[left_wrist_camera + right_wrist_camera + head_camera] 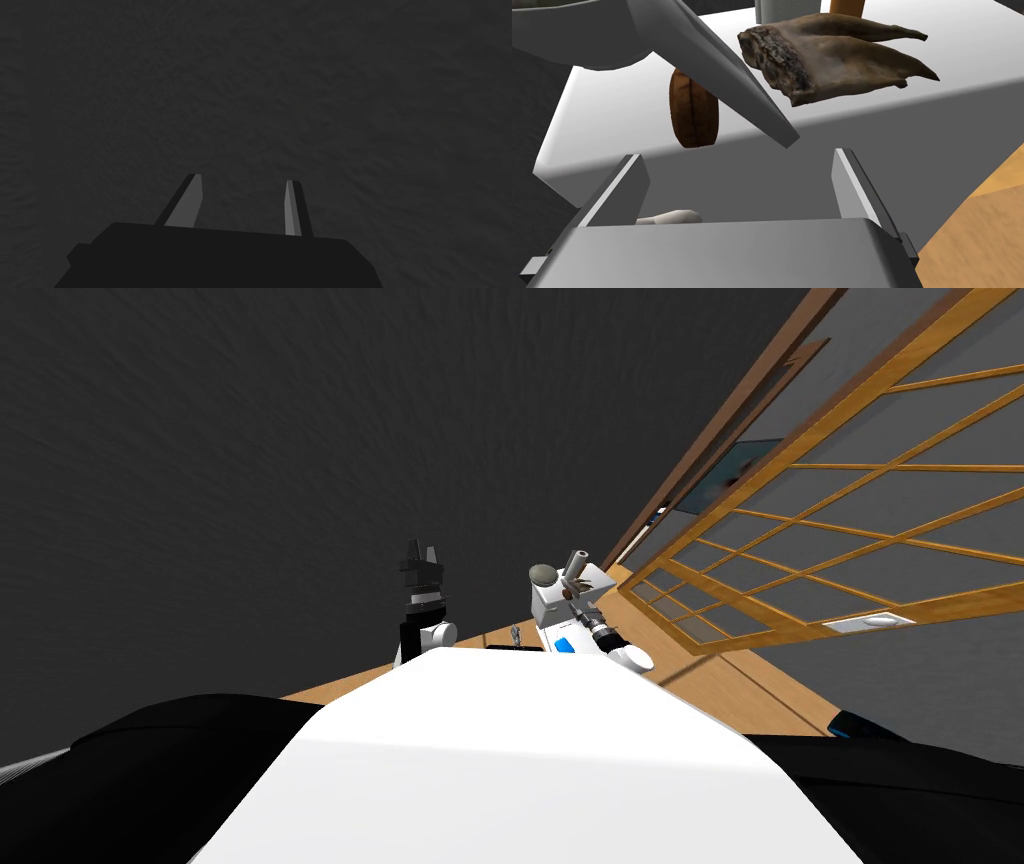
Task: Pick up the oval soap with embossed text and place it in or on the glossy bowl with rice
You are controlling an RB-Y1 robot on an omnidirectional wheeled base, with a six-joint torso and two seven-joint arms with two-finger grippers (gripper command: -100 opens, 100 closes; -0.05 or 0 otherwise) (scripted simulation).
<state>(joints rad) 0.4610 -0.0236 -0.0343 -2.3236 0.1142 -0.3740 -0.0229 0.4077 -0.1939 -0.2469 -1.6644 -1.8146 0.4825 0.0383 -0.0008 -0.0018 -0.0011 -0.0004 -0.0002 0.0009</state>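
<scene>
Right gripper [738,156] open, empty, nearer; brown oval soap [693,110] ahead on bench [977,55], off-centre, long axis upright. Left gripper [243,179] open.

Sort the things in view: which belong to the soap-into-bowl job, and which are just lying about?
For the job: brown oval soap; grey bowl; right pincer, open.
Lying about: ragged brown lump; orange cylinder; grey cylinder. All sit on the white table.

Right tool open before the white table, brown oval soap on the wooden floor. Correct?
No: the brown oval soap sits on the white table, not the floor, as the right wrist view shows. The right tool is open, as stated.
</scene>
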